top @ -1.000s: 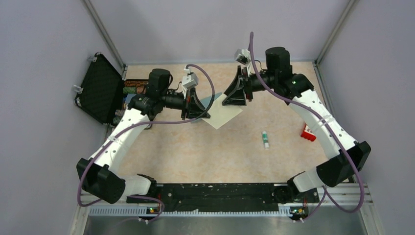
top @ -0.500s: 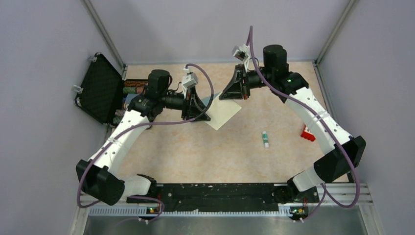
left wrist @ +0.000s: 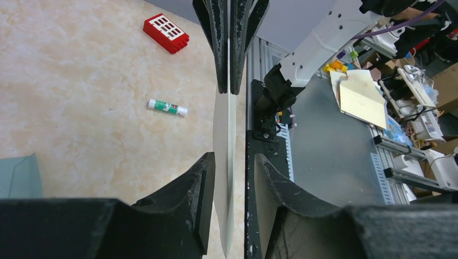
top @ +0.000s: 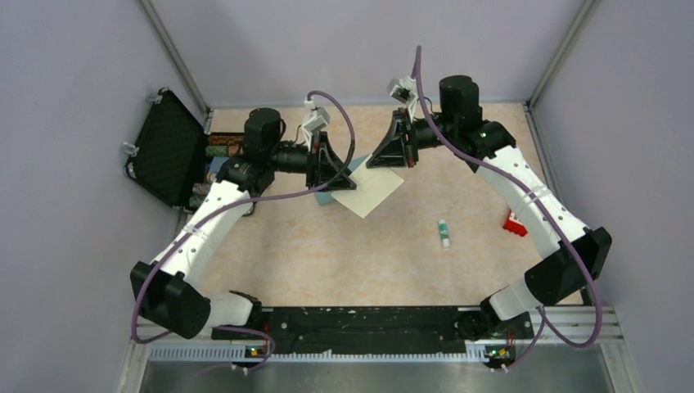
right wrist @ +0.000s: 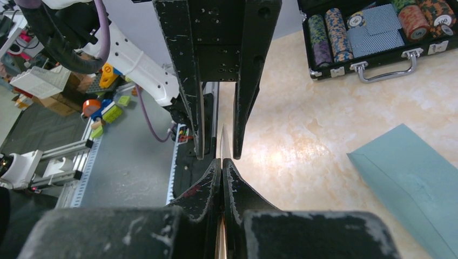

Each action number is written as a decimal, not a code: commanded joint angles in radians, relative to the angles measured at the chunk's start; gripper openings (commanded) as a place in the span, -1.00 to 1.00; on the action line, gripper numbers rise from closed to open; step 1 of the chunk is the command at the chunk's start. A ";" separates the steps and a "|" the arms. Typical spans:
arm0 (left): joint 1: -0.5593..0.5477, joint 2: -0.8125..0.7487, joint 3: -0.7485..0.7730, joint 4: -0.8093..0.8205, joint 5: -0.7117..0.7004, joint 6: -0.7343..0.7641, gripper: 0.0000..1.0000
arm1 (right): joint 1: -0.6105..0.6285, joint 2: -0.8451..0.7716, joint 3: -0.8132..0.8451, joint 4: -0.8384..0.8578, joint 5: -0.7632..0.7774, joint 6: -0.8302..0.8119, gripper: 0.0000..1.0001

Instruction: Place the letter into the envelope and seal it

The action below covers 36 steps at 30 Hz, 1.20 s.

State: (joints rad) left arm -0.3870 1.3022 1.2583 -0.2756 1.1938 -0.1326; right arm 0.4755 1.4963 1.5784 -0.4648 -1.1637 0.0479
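The beige letter (top: 372,190) hangs tilted above the table, one edge lifted. My right gripper (top: 379,161) is shut on its far edge; in the right wrist view its jaws (right wrist: 222,164) pinch the sheet edge-on (right wrist: 222,141). My left gripper (top: 349,181) is open, its jaws either side of the letter's left edge (left wrist: 227,140) with gaps showing (left wrist: 232,167). The teal envelope (top: 325,197) lies flat on the table under the left gripper. It also shows in the right wrist view (right wrist: 416,172) and as a corner in the left wrist view (left wrist: 19,175).
A green-and-white glue stick (top: 443,232) lies right of centre and a red block (top: 515,222) near the right arm. An open black case (top: 170,147) with poker chips (right wrist: 372,32) stands at the back left.
My right gripper closed on the letter's edge. My left gripper moved slightly toward the back, uncovering more of the envelope beneath it.
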 commanded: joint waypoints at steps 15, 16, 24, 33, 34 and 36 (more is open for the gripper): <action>-0.015 0.080 0.096 0.140 0.085 -0.110 -0.46 | 0.026 0.032 0.073 0.002 0.049 -0.002 -1.00; -0.014 0.078 0.095 0.134 0.088 -0.103 -0.46 | 0.026 0.033 0.074 0.006 0.051 0.002 -1.00; -0.022 0.069 0.081 0.074 0.081 -0.055 -0.42 | 0.027 0.040 0.074 0.045 0.036 0.043 -1.00; -0.026 0.082 0.085 0.059 0.073 -0.033 -0.55 | 0.026 0.063 0.103 0.077 0.015 0.081 -1.00; -0.025 0.083 0.087 0.059 0.073 -0.033 -0.62 | 0.026 0.064 0.103 0.079 0.015 0.082 -1.00; -0.024 0.086 0.090 0.059 0.080 -0.034 -0.74 | 0.026 0.065 0.103 0.083 0.016 0.083 -1.00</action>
State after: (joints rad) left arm -0.4072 1.3861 1.3239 -0.2218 1.2407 -0.1799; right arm 0.4953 1.5494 1.6268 -0.4343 -1.1381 0.1177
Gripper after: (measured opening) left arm 0.171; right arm 0.004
